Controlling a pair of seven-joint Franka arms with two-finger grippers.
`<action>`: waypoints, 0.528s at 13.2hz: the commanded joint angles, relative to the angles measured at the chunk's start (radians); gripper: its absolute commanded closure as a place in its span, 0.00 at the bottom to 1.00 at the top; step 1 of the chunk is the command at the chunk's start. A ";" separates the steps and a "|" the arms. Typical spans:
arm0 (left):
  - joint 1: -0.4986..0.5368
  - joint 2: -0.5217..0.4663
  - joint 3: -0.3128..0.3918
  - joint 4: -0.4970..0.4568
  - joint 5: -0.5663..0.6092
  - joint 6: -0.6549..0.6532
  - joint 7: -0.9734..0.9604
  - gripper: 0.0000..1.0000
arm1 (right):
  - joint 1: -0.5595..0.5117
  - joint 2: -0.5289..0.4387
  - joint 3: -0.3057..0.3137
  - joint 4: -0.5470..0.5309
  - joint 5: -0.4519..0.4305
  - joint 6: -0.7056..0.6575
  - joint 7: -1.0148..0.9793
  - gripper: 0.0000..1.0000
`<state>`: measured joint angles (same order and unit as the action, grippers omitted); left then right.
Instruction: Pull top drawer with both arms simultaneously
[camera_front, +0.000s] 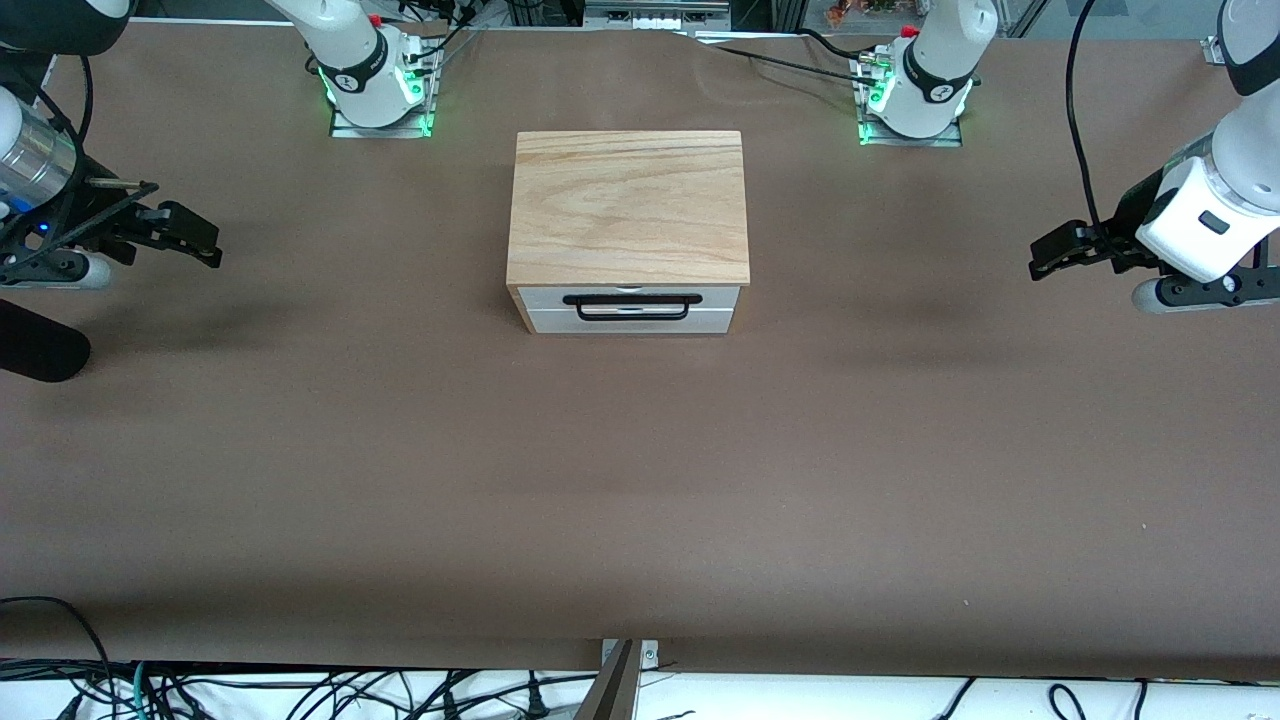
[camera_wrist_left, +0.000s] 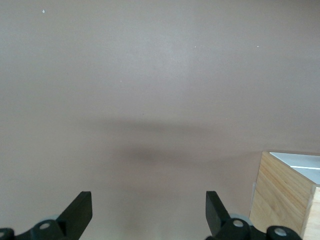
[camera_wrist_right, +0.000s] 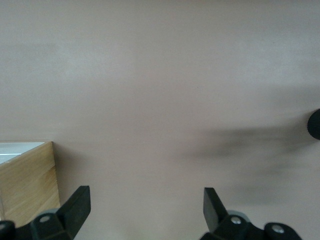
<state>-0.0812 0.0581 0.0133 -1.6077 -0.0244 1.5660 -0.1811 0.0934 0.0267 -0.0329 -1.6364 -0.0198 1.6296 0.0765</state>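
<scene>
A small cabinet with a light oak top (camera_front: 628, 205) stands at the middle of the table. Its top drawer (camera_front: 715, 297) faces the front camera, pushed in, with a white front and a long black wire handle (camera_front: 630, 300). My left gripper (camera_front: 1042, 262) hovers open and empty over bare table toward the left arm's end, well apart from the cabinet. My right gripper (camera_front: 205, 243) hovers open and empty toward the right arm's end. In the left wrist view the left gripper (camera_wrist_left: 149, 205) has an oak corner of the cabinet (camera_wrist_left: 282, 200) beside it. The right gripper (camera_wrist_right: 146, 202) likewise sees the cabinet (camera_wrist_right: 27, 185).
Brown paper covers the table (camera_front: 640, 480). Both arm bases (camera_front: 375, 95) (camera_front: 915, 100) stand farther from the front camera than the cabinet. A black rounded object (camera_front: 40, 345) lies at the right arm's end. Cables (camera_front: 300, 690) run along the edge nearest the front camera.
</scene>
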 joint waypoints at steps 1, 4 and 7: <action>0.004 -0.029 -0.007 -0.032 0.015 -0.017 0.019 0.00 | 0.002 0.007 -0.001 0.023 0.011 -0.019 0.014 0.00; 0.004 -0.031 -0.007 -0.028 0.012 -0.018 0.020 0.00 | 0.002 0.007 -0.001 0.024 0.009 -0.017 0.002 0.00; 0.004 -0.021 -0.006 -0.032 -0.026 -0.017 0.022 0.00 | 0.000 0.007 -0.002 0.024 0.009 -0.017 0.000 0.00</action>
<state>-0.0813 0.0539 0.0119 -1.6182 -0.0274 1.5531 -0.1811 0.0934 0.0268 -0.0329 -1.6362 -0.0198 1.6294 0.0767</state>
